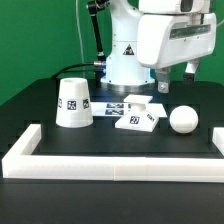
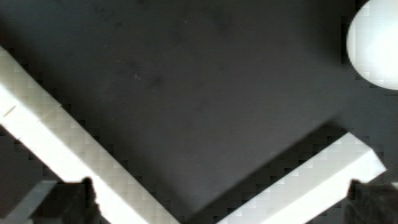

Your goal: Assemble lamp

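Note:
The white cone-shaped shade [image 1: 74,103] stands on the black table at the exterior view's left. The flat square base [image 1: 140,117] lies in the middle, and the ball-shaped bulb [image 1: 182,120] rests to its right. All three lie apart from one another. My gripper [image 1: 166,80] hangs above the base and bulb, touching nothing. In the wrist view the gripper [image 2: 217,205] is open and empty, with its dark fingertips [image 2: 63,200] wide apart. An edge of the bulb [image 2: 377,45] shows there, well clear of the fingers.
The long white border [image 1: 110,160] runs along the table's front and both sides. Its corner shows under the gripper in the wrist view [image 2: 71,140]. The marker board [image 1: 118,103] lies behind the base, in front of the robot's foot. A green wall stands behind.

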You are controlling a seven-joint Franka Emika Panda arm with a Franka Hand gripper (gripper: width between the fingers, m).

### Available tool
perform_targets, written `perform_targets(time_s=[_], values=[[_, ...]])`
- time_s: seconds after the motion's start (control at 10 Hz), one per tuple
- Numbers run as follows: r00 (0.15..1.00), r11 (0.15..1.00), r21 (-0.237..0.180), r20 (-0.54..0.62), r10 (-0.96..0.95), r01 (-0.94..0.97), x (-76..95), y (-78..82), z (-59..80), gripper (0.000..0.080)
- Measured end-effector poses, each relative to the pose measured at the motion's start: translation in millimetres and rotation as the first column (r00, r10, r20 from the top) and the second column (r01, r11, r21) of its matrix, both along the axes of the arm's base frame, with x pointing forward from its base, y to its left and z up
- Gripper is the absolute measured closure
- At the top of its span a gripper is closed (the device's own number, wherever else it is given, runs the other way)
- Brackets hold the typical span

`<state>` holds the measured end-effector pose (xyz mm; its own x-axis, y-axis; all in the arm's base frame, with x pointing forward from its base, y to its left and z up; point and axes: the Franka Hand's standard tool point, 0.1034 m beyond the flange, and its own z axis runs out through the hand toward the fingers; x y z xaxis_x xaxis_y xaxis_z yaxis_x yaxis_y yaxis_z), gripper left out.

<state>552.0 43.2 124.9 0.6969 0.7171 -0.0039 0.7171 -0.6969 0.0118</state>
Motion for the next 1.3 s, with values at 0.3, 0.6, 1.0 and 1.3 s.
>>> perform_targets(time_s=[0.3, 0.6, 1.0, 1.3], values=[[0.995, 0.995, -0.013, -0.012, -0.101, 0.101, -32.2, -19.9, -7.8, 0.01], [0.998, 0.998, -0.014, 0.002, -0.065, 0.065, -45.3, -36.4, -13.1, 0.01], [0.966, 0.966, -0.011, 0.005, -0.26, 0.26, -45.6, -33.9, -13.4, 0.01], [0.778, 0.779, -0.001, 0.021, -0.627, 0.628, -74.3, -32.5, -17.8, 0.01]])
